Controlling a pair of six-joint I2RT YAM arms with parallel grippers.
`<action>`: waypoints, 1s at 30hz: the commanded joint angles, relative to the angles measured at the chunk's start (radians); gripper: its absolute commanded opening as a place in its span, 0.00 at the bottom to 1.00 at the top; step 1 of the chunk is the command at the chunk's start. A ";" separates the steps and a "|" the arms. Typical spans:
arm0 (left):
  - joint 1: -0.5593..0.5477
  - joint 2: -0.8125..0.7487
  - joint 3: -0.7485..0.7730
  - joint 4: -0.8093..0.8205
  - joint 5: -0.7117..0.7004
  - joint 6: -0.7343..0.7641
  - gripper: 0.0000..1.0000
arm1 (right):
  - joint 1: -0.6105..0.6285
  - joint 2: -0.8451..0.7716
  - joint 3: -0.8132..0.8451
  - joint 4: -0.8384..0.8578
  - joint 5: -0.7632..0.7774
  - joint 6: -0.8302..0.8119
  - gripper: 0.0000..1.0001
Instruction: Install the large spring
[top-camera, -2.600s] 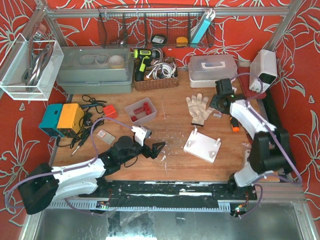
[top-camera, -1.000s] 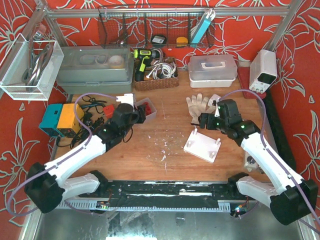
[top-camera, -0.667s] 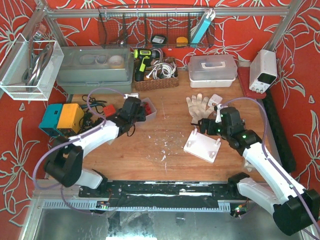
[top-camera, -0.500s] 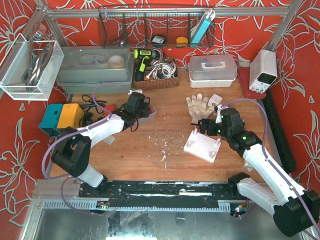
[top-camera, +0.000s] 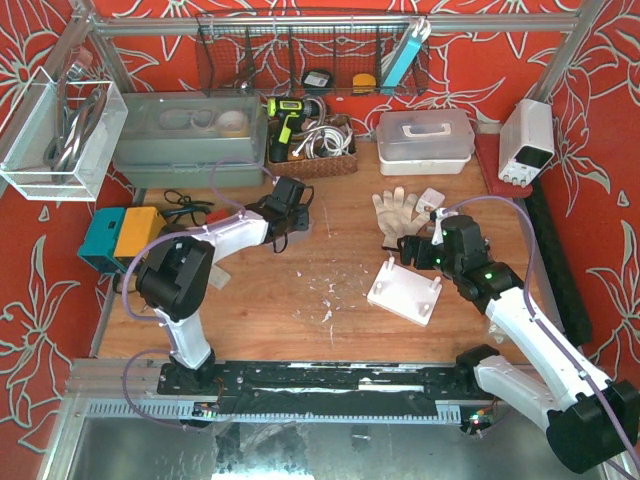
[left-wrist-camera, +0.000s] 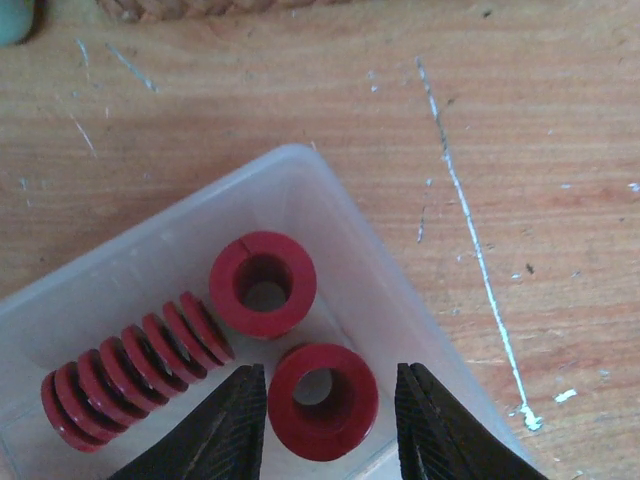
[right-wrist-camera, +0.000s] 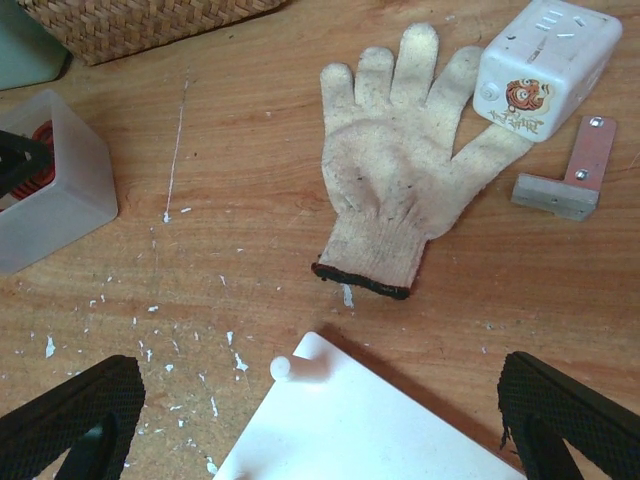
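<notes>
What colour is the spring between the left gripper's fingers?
Red. The spring shows best in the left wrist view.

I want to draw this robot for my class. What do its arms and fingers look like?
Both the left arm and the right arm have smooth white tube-shaped sections joined by chunky black round joints. A thin purple cable loops along each one. The left fingers and right fingers are black and wedge-shaped. Both bases sit on a black rail.

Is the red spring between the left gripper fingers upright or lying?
Upright: the spring shows its open round end, inside the clear bin.
</notes>
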 joint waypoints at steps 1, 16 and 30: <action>0.010 0.030 0.022 -0.042 0.031 0.015 0.41 | 0.006 0.001 -0.007 0.005 0.029 -0.007 0.97; 0.021 0.100 0.057 -0.082 0.037 0.035 0.44 | 0.005 0.014 -0.006 0.011 0.034 -0.007 0.97; 0.021 0.061 0.049 -0.126 0.003 0.043 0.45 | 0.005 0.012 -0.005 0.009 0.036 -0.007 0.97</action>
